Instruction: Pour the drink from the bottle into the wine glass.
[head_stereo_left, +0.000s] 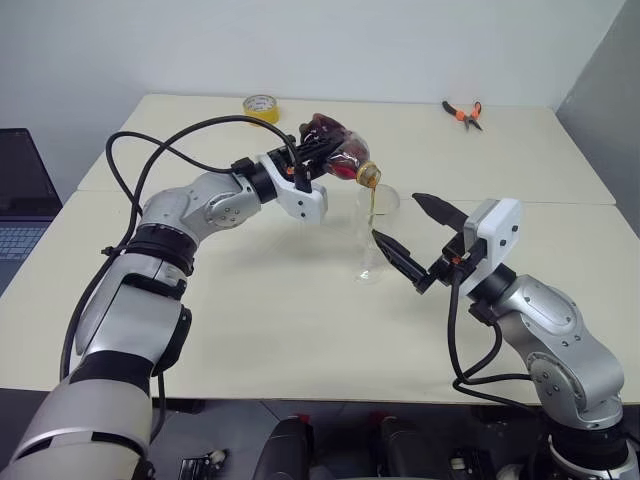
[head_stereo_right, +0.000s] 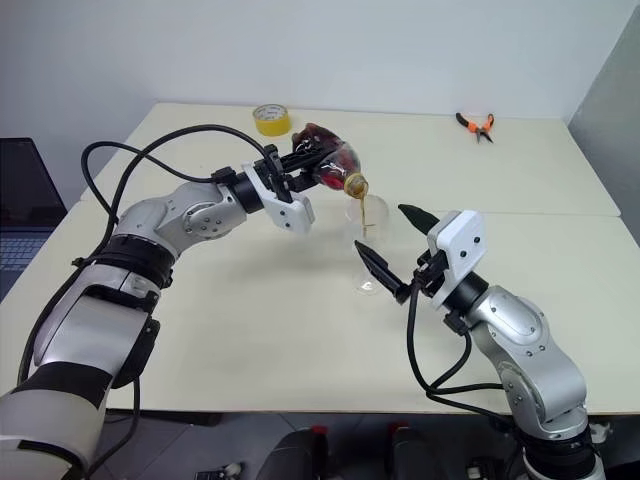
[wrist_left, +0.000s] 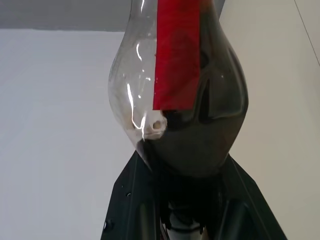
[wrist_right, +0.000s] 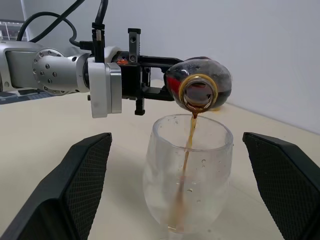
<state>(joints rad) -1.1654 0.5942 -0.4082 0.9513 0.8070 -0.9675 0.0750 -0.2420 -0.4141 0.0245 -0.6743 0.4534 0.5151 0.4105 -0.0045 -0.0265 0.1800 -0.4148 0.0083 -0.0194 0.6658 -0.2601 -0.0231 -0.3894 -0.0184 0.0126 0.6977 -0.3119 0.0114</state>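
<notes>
- Left pincer (head_stereo_left: 318, 155), just above the middle of the head frame, is clenched on the bottle (head_stereo_left: 335, 150), which lies tipped with its open mouth over the wine glass (head_stereo_left: 374, 235).
- Right pincer (head_stereo_left: 412, 232) stands released at centre right, its 2 black fingers (wrist_right: 82, 187) flanking the bowl without touching it; it grasps nothing.
- Drink (wrist_right: 189, 152) runs in 1 thin brown stream from the mouth down inside the bowl; little has gathered at the bottom, so I judge the pour to be early.
- Wine glass stands upright on the desk (head_stereo_left: 250, 330), right of centre, directly below the mouth.
- To pour well, I would keep the mouth over the middle of the rim, not its near edge, and raise the tilt slowly so the stream stays narrow.
- Much dark liquid remains in the body; a sudden roll could gulp and splash over the rim.
- Right fingers should stay clear of the thin stem, since a nudge could topple the glass.
</notes>
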